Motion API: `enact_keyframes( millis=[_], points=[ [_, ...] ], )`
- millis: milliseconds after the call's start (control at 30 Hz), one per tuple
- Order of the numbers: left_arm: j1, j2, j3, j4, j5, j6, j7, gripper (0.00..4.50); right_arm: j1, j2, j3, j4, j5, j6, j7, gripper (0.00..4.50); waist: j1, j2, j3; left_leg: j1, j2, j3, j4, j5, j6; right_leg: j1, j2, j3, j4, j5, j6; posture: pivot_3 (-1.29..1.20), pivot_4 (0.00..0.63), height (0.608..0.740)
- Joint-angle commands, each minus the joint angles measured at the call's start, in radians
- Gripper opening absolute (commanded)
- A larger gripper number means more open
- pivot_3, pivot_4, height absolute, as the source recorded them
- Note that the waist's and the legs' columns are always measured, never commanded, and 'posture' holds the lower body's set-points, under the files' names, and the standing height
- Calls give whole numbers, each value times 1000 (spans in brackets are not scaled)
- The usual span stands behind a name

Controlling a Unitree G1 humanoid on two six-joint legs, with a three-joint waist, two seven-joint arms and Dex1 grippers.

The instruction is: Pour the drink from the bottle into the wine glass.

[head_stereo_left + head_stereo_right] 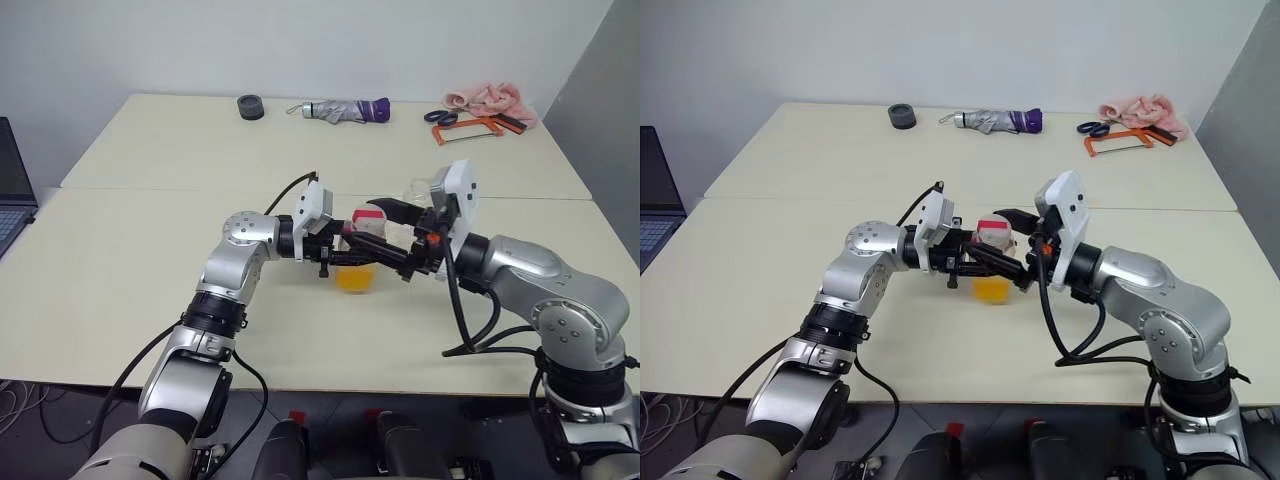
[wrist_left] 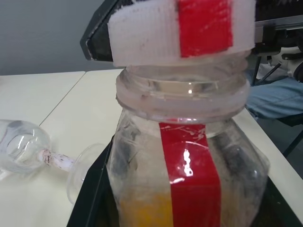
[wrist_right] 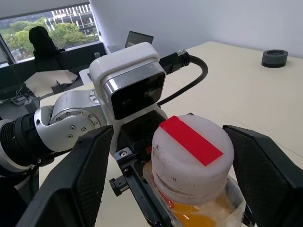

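- The bottle (image 1: pixel 357 255) is held up above the counter (image 1: pixel 150 250), in the middle, between the two arms.
- It is small and clear, with a red strip down its side. The cap (image 3: pixel 191 158) is white with a red strip on top, and it is on.
- The drink (image 1: pixel 355 277) is orange-yellow and sits low in the bottle.
- The left gripper (image 1: pixel 335 252) has its jaws clamped on the bottle's body and holds it upright.
- The right gripper (image 3: pixel 177 182) has its jaws wide apart, one on each side of the cap. They do not touch it yet.
- The step in hand looks like taking the cap off, so pouring has not begun.
- The next move calls for the right jaws to close on the cap and twist it while the left grip stays firm.
- The glass (image 2: pixel 28 153) lies on its side on the counter, just past the bottle. It is clear and has a stem and a round foot.
- It would likely need to stand up before any drink goes in.
- Far back on the counter lie an umbrella (image 1: pixel 345 109), a dark ring (image 1: pixel 250 106), scissors (image 1: pixel 440 116), an orange saw (image 1: pixel 468 128) and a pink cloth (image 1: pixel 490 100).
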Motion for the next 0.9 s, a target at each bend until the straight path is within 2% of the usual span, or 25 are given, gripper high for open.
enact_keyframes(
  millis=[33, 167, 200, 500, 733, 900],
  points=[
    [-8, -3, 8, -24, -8, -19, 0, 1715, -25, 12, 0, -16, 6, -21, 2, 3327, 0, 0, 0, 0, 0, 0, 0, 0, 0, 0, 0, 0, 0, 0, 0, 0, 150, 740],
    [-5, -3, 7, -26, -7, -20, 0, 1713, -23, 24, 1, -19, 3, -30, -3, 1978, 0, 0, 0, 0, 0, 0, 0, 0, 0, 0, 0, 0, 0, 0, 0, 0, 150, 740],
    [-4, -3, 8, -26, -7, -20, 0, 1710, -21, 25, 2, -19, 1, -32, -3, 1788, 0, 0, 0, 0, 0, 0, 0, 0, 0, 0, 0, 0, 0, 0, 0, 0, 150, 740],
    [-3, -5, 9, -30, -7, -15, 5, 1706, -10, 23, 11, -22, -21, -50, 0, 1735, 0, 0, 0, 0, 0, 0, 0, 0, 0, 0, 0, 0, 0, 0, 0, 0, 150, 740],
    [9, 0, 20, -46, -15, -1, 26, 1706, 8, 5, 35, -51, -113, -140, 16, 1732, 0, 0, 0, 0, 0, 0, 0, 0, 0, 0, 0, 0, 0, 0, 0, 0, 150, 740],
    [16, 0, 26, -56, -28, 16, 42, 1706, 33, 16, -4, -84, -125, -182, -10, 1726, 0, 0, 0, 0, 0, 0, 0, 0, 0, 0, 0, 0, 0, 0, 0, 0, 150, 740]
  ],
)
